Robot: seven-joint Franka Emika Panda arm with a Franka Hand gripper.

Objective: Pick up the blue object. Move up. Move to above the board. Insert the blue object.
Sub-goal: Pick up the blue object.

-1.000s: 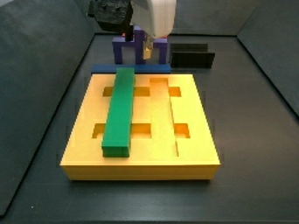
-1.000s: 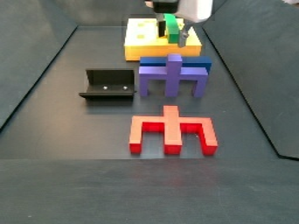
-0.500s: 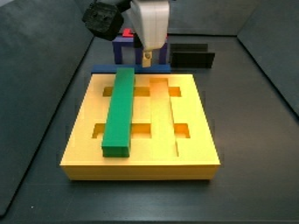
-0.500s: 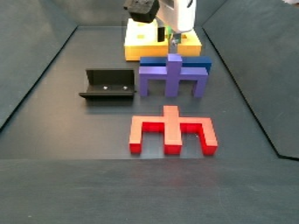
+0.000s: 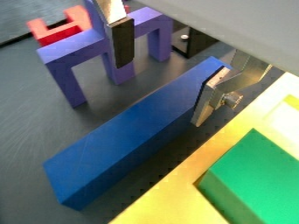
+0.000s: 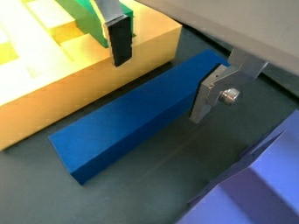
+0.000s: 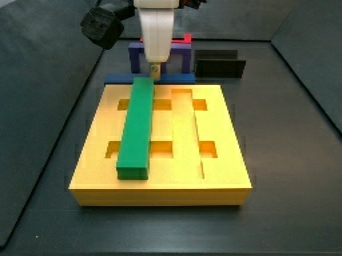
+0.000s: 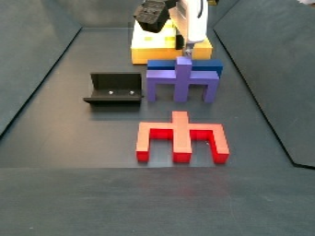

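1. The claw (image 5: 163,79) hangs released, its fingers straddling the blue object (image 5: 140,131), which lies on the bench between the board (image 7: 160,150) and the purple forked block (image 8: 182,81).
2. Lower squarely, clench mid-bar, and avoid nudging the green bar (image 7: 138,128).

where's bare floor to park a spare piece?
Free: wide dark floor to the left of the red piece, and left of the fixture up to the wall. Crowded: the far strip, where board, blue bar and purple block sit close, with the gripper straddling the bar, jaws open.
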